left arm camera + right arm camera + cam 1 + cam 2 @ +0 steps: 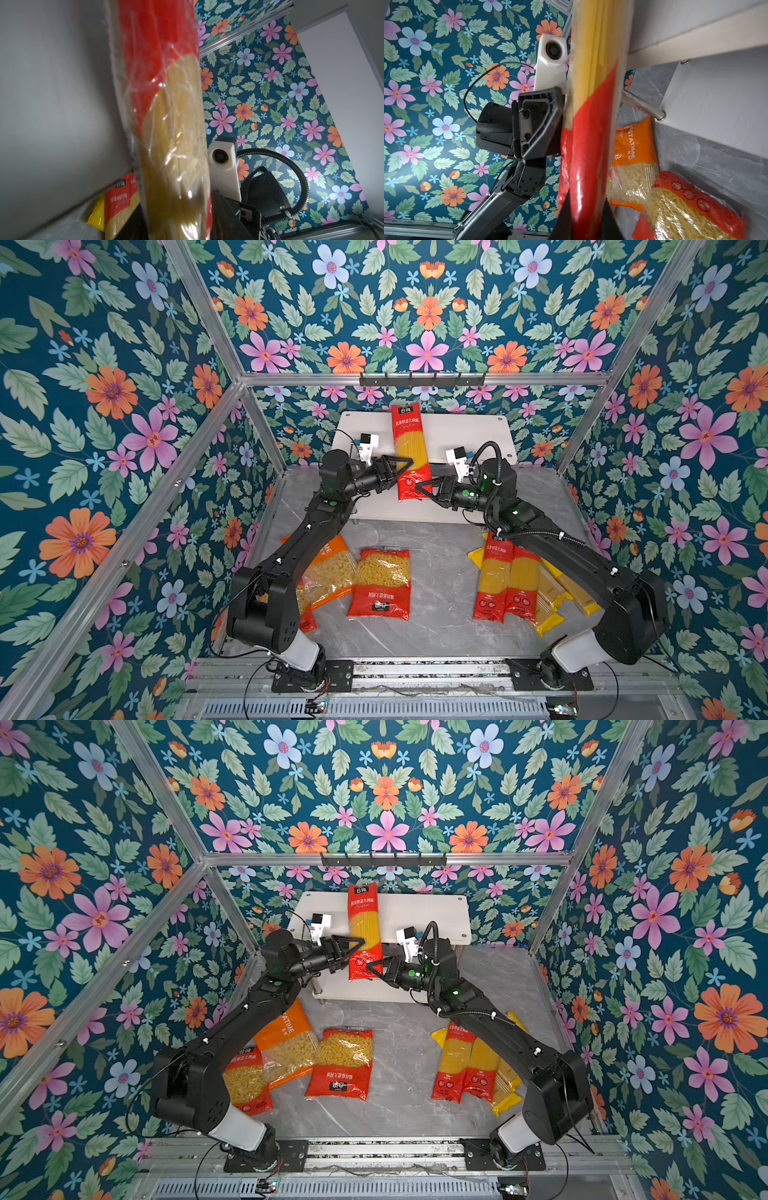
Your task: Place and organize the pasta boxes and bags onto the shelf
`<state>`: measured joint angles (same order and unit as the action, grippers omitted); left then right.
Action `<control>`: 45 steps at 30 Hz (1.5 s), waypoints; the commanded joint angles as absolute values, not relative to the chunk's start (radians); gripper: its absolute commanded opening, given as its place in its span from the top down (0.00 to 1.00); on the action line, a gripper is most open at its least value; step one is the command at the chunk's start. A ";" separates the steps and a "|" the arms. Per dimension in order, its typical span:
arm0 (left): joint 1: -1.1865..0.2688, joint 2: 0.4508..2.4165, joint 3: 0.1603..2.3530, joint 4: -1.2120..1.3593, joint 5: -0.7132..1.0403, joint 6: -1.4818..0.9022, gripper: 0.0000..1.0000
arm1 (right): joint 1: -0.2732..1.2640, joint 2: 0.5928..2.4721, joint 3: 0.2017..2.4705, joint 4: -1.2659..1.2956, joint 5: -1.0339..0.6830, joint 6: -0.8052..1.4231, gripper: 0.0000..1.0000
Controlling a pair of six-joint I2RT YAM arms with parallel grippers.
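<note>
The shelf [469,427] stands far-centre on the table [440,539] with a spaghetti pack [409,443] above it, short-pasta bags [380,580] lying near left and other spaghetti packs [509,580] near right.

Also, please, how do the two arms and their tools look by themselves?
The left arm and right arm: black jointed links, a white shell at each base, small green lights. The left tool and right tool: black, with triangular open-frame fingers, a white camera block behind each. A ribbed black hose runs along the right arm.
</note>
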<state>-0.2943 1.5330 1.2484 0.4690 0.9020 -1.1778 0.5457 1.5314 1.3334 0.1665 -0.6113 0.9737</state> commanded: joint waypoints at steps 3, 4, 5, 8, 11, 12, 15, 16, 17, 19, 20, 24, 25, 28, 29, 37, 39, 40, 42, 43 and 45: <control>-0.163 1.432 1.214 0.368 0.875 -1.120 0.41 | 0.551 1.606 1.461 0.168 -0.598 1.109 0.94; -0.126 1.400 1.213 0.317 0.863 -1.092 0.40 | 0.557 1.624 1.485 0.172 -0.595 1.138 0.95; -0.092 1.366 1.222 0.246 0.848 -1.046 0.40 | 0.562 1.641 1.507 0.173 -0.592 1.164 0.96; 0.000 1.289 1.264 0.055 0.792 -0.914 0.39 | 0.593 1.714 1.584 0.172 -0.565 1.228 0.99; 0.069 1.243 1.312 -0.105 0.702 -0.793 0.39 | 0.643 1.776 1.692 0.127 -0.520 1.240 1.00; 0.083 1.233 1.327 -0.150 0.669 -0.757 0.39 | 0.658 1.798 1.728 0.114 -0.504 1.240 1.00; 0.107 1.207 1.349 -0.219 0.600 -0.699 0.39 | 0.700 1.866 1.812 0.127 -0.439 1.254 1.00; 0.110 1.201 1.351 -0.219 0.591 -0.692 0.39 | 0.710 1.892 1.843 0.118 -0.421 1.252 1.00; 0.111 1.196 1.355 -0.222 0.590 -0.689 0.40 | 0.716 1.920 1.876 0.105 -0.409 1.255 1.00; 0.112 1.189 1.359 -0.224 0.590 -0.686 0.40 | 0.722 1.963 1.915 0.113 -0.383 1.270 1.00; 0.110 1.185 1.359 -0.224 0.592 -0.685 0.40 | 0.725 1.981 1.936 0.108 -0.371 1.273 1.00; 0.110 1.172 1.344 -0.215 0.603 -0.684 0.40 | 0.738 2.046 2.004 0.100 -0.324 1.282 1.00; 0.111 1.171 1.340 -0.212 0.607 -0.687 0.40 | 0.742 2.064 2.026 0.090 -0.322 1.286 1.00; 0.111 1.168 1.329 -0.200 0.615 -0.692 0.40 | 0.757 2.105 2.072 0.082 -0.297 1.290 1.00; 0.112 1.167 1.324 -0.196 0.620 -0.695 0.40 | 0.760 2.115 2.084 0.087 -0.288 1.293 1.00; 0.112 1.170 1.318 -0.183 0.627 -0.699 0.40 | 0.772 2.194 2.223 0.015 -0.311 1.280 1.00; 0.111 1.170 1.315 -0.178 0.629 -0.701 0.40 | 0.771 2.196 2.218 0.015 -0.311 1.287 1.00; 0.112 1.170 1.313 -0.175 0.632 -0.704 0.40 | 0.772 2.197 2.217 0.018 -0.314 1.290 0.99; 0.111 1.170 1.313 -0.172 0.634 -0.707 0.40 | 0.771 2.196 2.217 0.026 -0.321 1.287 0.86; 0.112 1.169 1.313 -0.172 0.636 -0.707 0.40 | 0.771 2.191 2.218 0.030 -0.331 1.280 0.74; 0.110 1.164 1.315 -0.169 0.638 -0.707 0.40 | 0.772 2.175 2.214 0.027 -0.348 1.259 0.54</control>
